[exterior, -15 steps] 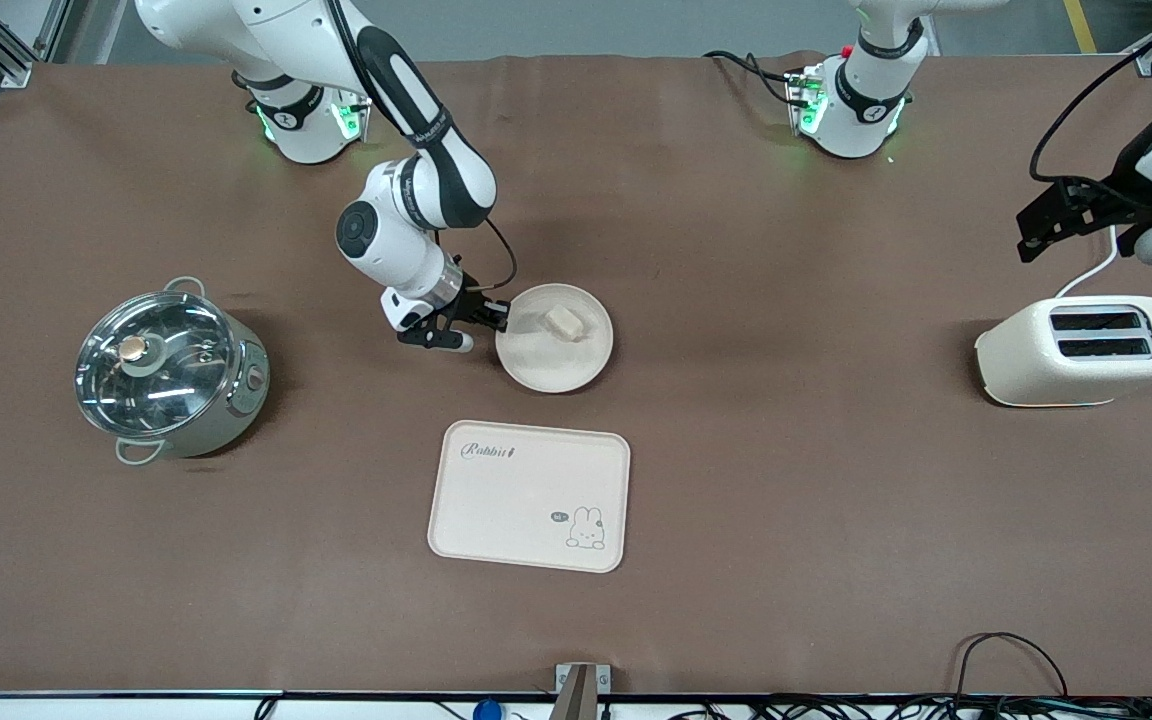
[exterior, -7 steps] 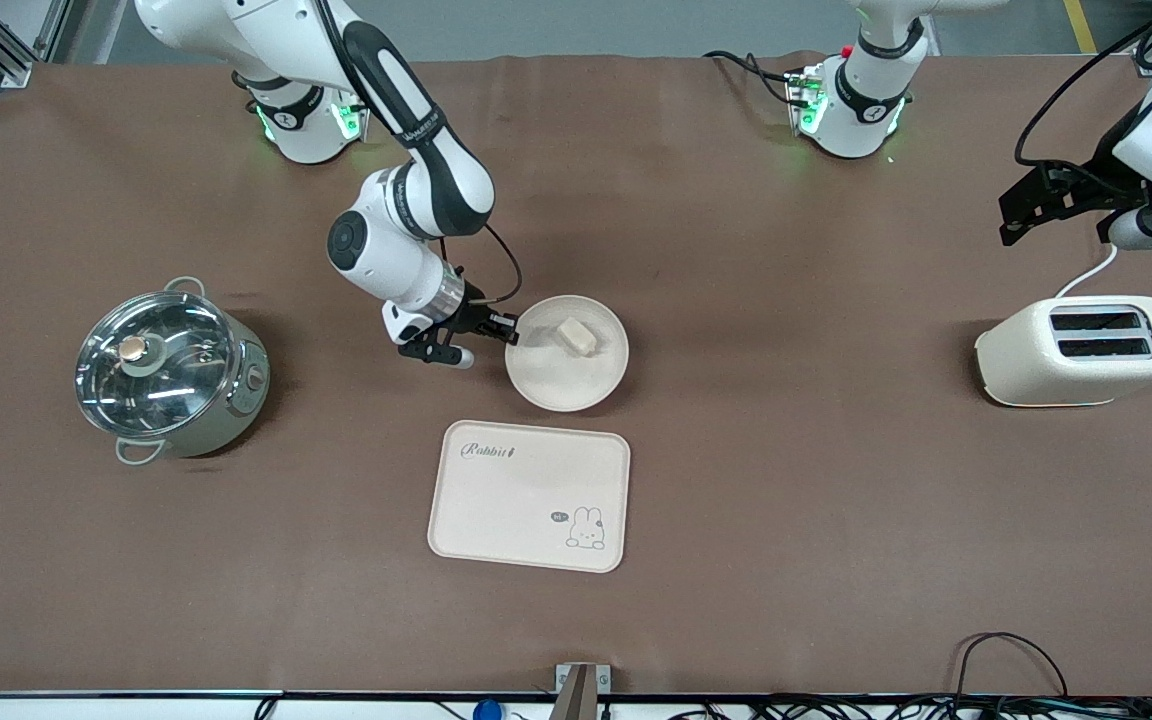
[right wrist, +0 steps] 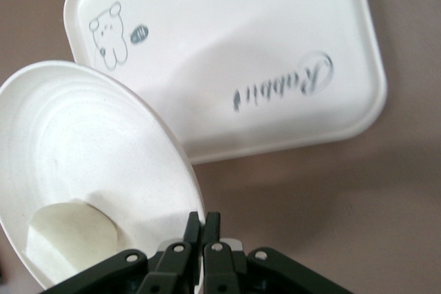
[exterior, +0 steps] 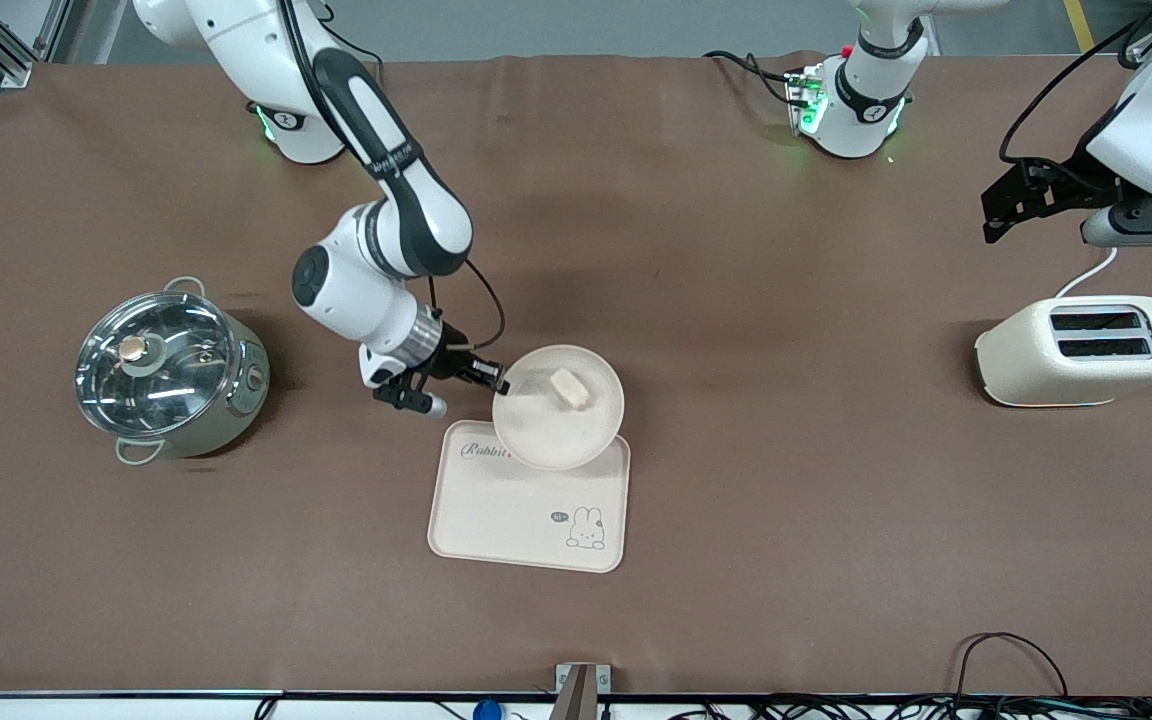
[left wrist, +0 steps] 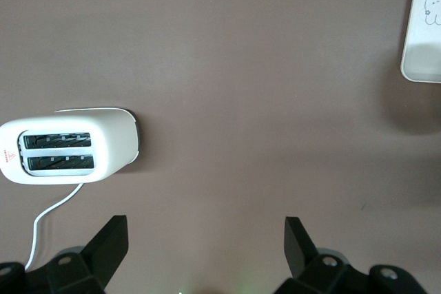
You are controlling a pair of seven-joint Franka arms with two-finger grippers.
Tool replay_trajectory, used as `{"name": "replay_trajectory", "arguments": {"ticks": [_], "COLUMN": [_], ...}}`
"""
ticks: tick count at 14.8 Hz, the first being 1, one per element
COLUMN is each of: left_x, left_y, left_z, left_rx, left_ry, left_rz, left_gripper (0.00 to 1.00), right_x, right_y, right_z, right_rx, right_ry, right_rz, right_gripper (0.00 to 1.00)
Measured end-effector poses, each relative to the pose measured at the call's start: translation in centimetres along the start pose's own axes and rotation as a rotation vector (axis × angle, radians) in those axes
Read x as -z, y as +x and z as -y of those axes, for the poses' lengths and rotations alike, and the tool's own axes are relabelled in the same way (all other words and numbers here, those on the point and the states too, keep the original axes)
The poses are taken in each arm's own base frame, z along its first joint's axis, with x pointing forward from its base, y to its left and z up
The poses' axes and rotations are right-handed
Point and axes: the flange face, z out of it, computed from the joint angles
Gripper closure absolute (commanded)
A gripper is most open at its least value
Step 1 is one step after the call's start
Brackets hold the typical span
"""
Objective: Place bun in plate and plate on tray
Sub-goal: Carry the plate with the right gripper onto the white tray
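- Since a second ago my right claw (exterior: pixel 492 385), clamped on the rim of the round cream-beige plate (exterior: pixel 546 435), has carried it from the brown desk (exterior: pixel 786 480) to overlap the farther edge of the cream rectangular "Rabbit" tray (exterior: pixel 516 520).
- My left claw (exterior: pixel 1001 205) waits spread wide above the white toaster (exterior: pixel 1081 350).
- Risk: a one-sided rim pinch lets the plate tilt, and the small cream-white oblong bun (exterior: pixel 569 389) could slide off.
- Plate plain, shallow; bun lies in it.
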Motion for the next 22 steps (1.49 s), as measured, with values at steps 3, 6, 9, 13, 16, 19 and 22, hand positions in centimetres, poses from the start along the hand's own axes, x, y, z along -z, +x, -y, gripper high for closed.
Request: {"name": "replay_trajectory", "arguments": {"ticks": [3, 6, 9, 13, 16, 19, 22], "left_x": [0.0, -0.1, -0.1, -0.1, -0.1, -0.1, -0.2], "left_y": [0.0, 0.0, 0.0, 0.0, 0.0, 0.0, -0.2], "left_z": [0.1, 0.3, 0.4, 0.4, 0.4, 0.4, 0.4], "left_rx": [0.002, 0.005, 0.006, 0.007, 0.007, 0.007, 0.007], "left_ry": [0.000, 0.000, 0.000, 0.000, 0.000, 0.001, 0.002], "left_rz": [0.001, 0.001, 0.001, 0.001, 0.002, 0.010, 0.020], "left_gripper": [0.00, 0.00, 0.00, 0.00, 0.00, 0.00, 0.00], "right_x": [-3.2, -4.2, -3.9, -4.2, -4.4, -4.4, -4.4], "right_y": [3.8, 8.4, 10.4, 10.5, 10.3, 10.2, 10.3], "right_z": [-0.9, -2.3, -3.0, -3.2, -3.1, -2.9, -3.0], "right_rx": [0.013, 0.023, 0.035, 0.047, 0.052, 0.066, 0.064], "right_ry": [-0.025, -0.045, -0.058, -0.071, -0.073, -0.078, -0.079], "right_rz": [-0.026, 0.001, 0.013, 0.014, 0.018, 0.018, 0.016], "right_gripper": [1.00, 1.00, 1.00, 0.96, 0.95, 0.76, 0.65]}}
